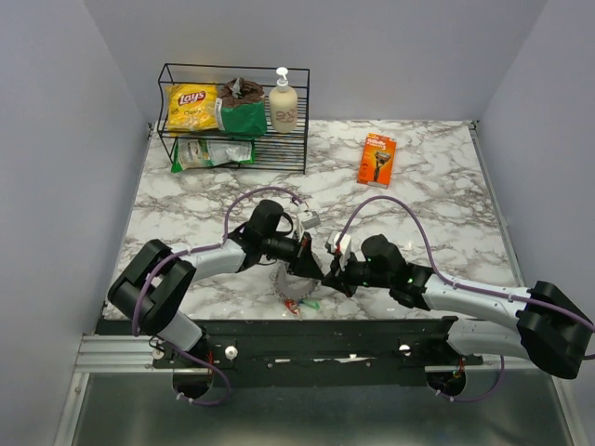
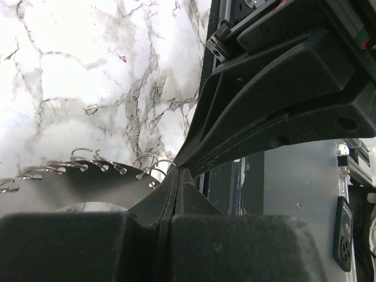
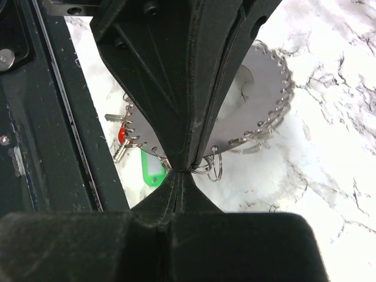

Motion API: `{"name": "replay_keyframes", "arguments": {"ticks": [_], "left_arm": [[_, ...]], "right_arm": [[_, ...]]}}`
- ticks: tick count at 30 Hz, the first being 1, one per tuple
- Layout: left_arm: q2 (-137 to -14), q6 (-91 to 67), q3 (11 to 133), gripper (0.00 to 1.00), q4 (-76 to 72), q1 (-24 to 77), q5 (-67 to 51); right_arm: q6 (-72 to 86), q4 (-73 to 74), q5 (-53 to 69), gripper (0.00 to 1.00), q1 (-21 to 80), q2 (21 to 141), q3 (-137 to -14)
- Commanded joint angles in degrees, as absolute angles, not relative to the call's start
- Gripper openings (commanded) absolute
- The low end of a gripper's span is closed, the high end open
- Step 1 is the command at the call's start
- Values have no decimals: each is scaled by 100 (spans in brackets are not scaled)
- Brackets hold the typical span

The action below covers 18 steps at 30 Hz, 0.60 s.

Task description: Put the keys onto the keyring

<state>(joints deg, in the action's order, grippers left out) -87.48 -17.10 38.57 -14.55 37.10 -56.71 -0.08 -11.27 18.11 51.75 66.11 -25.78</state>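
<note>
The main risk is at the one crowded spot where both pairs of fingers meet tip to tip. The left fingers (image 2: 147,211) are pressed together on the rim of the keyring (image 3: 254,100), which seems to stand tilted up over the near edge of the counter (image 3: 329,117), between the two arms. The right fingers (image 3: 154,200) are likewise squeezed shut against that same point of the rim, though whether they nip one of the small wire loops (image 3: 215,167) there is hidden. With so thin a hold, any pull that is not along the rim could probably twist the keyring out of the left grasp, or make the two sets of tips grind on each other and slip. The keys lie under and just beside the keyring's lower edge, so a dropped keyring would likely land on them and scatter them toward the counter's lip. Counted: one keyring, one red-headed key (image 3: 122,135), one green tag (image 3: 154,171) (no blue one shows), many wire loops along the rim, too fine to number.
</note>
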Motion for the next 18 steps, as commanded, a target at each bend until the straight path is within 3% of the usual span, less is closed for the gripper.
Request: {"name": "replay_keyframes", "arguments": {"ticks": [1,18], "left_arm": [[-8877,-1723,3955,0,-1582,3770,-5775],[-8613,-2795,3375,0,-3480,3779,-5757]], "right_arm": [[-18,-1318,1863,1,5212,6636,-2558],[-18,-1371,1907,1,5212,6583,-2522]]}}
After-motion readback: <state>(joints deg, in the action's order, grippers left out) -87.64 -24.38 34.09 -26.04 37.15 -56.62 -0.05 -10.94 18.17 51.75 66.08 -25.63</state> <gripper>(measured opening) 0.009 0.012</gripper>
